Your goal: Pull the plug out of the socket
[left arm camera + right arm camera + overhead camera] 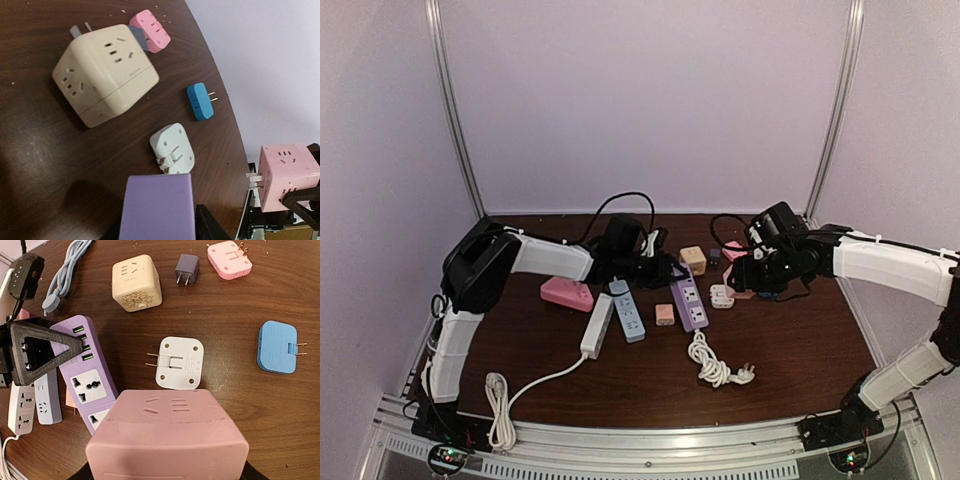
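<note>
1. Along the near edge of the table [800,350], a loose white cord [500,410] is seen on the left, running up to a white power strip [597,325]; a coiled white cable [712,365] is laid to the right, its plug end free.
2. Just beyond, a blue-grey power strip [629,312] is laid beside the white one; a purple power strip [85,375] is laid to its right, pointing away from the arms.
3. The far end of the purple power strip is clamped between the fingers of the left gripper [157,227].
4. To the right of that strip, a pink cube plug [167,435] is gripped by the right gripper [167,474], whose fingers are closed on its sides; the cube is held apart from the purple power strip, and its metal prongs [252,177] are shown bare on one side.
5. Between strip and cube, a white flat adapter [177,362] is laid prongs to the left; a blue adapter [276,347] is laid further right.
6. Farther back, a beige cube socket [136,282] is set with a small grey plug [186,269] just beside it; a pink flat adapter [229,259] is laid beyond; a pink block [567,293] is seen under the left arm; black cables [620,205] are looped at the far edge.
</note>
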`<state>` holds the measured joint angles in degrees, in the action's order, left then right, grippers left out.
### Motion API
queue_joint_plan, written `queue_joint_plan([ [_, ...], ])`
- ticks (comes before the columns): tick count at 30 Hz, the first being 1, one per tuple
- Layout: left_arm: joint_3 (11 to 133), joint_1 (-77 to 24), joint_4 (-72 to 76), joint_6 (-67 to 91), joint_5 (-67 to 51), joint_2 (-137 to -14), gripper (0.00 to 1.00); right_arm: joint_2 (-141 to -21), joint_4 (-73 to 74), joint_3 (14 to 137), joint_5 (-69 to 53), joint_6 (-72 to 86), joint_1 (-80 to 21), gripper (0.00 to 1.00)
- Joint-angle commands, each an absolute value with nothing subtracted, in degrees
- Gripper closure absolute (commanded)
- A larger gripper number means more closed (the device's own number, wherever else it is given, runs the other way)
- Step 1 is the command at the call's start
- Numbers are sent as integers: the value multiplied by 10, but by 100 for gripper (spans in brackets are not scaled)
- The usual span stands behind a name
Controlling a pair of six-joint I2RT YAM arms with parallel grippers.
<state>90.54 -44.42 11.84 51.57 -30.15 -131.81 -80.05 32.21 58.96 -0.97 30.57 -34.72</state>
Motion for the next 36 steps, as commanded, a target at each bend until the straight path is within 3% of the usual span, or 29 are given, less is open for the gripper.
queue_joint_plan([
  [1,887,-437,46,466,-256,-1343,59,-804,280,567,-48,327,-322,84],
  [21,969,-435,-59,412,-253,-1368,18,-802,220,484,-118,352,-263,81],
  [28,978,-429,-103,381,-220,-1345,11,-806,155,434,-194,374,-231,80],
  [31,975,-428,-101,375,-220,-1336,3,-806,120,410,-238,386,-214,79],
  [36,977,-428,-105,369,-214,-1328,2,-807,81,381,-281,402,-194,77],
])
